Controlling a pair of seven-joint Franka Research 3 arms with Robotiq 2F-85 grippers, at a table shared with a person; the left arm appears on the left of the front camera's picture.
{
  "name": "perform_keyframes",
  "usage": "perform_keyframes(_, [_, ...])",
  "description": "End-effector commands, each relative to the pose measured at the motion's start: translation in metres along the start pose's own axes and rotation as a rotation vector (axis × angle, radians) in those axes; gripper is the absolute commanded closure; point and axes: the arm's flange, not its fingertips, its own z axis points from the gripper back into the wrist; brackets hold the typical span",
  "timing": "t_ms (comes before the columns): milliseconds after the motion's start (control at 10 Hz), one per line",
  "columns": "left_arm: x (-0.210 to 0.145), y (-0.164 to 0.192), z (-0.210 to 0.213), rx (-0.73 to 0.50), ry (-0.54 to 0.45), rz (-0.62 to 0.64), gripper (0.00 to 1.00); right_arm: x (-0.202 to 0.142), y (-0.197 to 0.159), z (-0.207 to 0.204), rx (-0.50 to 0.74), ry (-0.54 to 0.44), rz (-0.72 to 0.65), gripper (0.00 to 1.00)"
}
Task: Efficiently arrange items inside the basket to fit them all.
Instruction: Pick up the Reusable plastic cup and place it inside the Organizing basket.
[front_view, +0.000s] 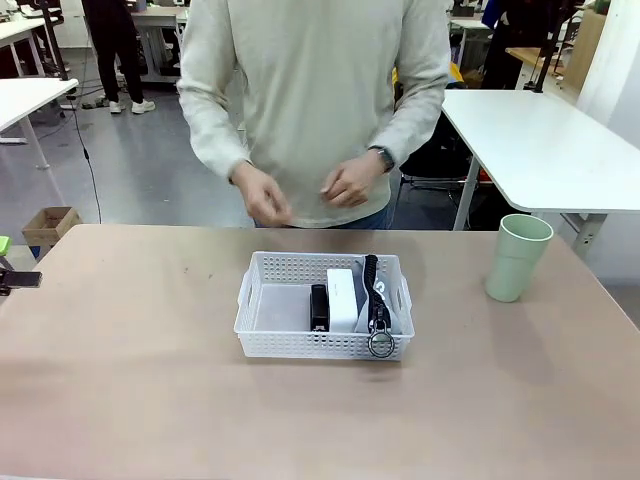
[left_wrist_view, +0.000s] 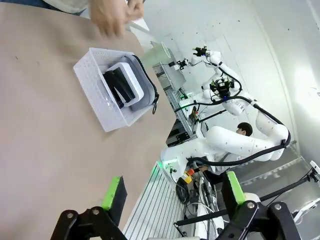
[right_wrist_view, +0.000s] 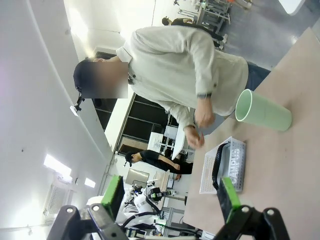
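At my two wrists, the left gripper (left_wrist_view: 174, 194) and right gripper (right_wrist_view: 171, 199) both have jaws spread wide, pinching nothing. Mid-table, the basket (front_view: 262, 335) holds the stapler (front_view: 319, 307), white device (front_view: 342, 298) and pouch (front_view: 378, 300) side by side. The green cup (front_view: 518, 257) stands upright on the table, apart from the basket at its three o'clock.

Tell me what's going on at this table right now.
The white basket sits mid-table with the black stapler, white boxy device and grey pouch side by side, room left at one end. The pale green cup stands upright on the table, outside it. The person's hands hover past the basket, touching none of these. The left gripper and right gripper are open and empty.
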Motion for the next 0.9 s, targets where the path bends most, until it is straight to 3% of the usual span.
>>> perform_keyframes(0, [-0.004, 0.0, 0.002, 0.005, 0.009, -0.003, 0.0, 0.002, 0.001, 0.0, 0.019, -0.008, 0.026, 0.0])
perform_keyframes(400, [-0.004, 0.0, 0.002, 0.005, 0.009, -0.003, 0.0, 0.0, 0.0, 0.0, 0.0, 0.0, 0.0, 0.0])
perform_keyframes(500, [-0.004, 0.0, 0.002, 0.005, 0.009, -0.003, 0.0, 0.017, -0.001, -0.032, -0.02, 0.119, 0.136, 0.0])
perform_keyframes(800, [-0.004, 0.0, 0.002, 0.005, 0.009, -0.003, 0.0, 0.029, -0.042, -0.097, -0.162, 0.155, 0.97, 0.0])
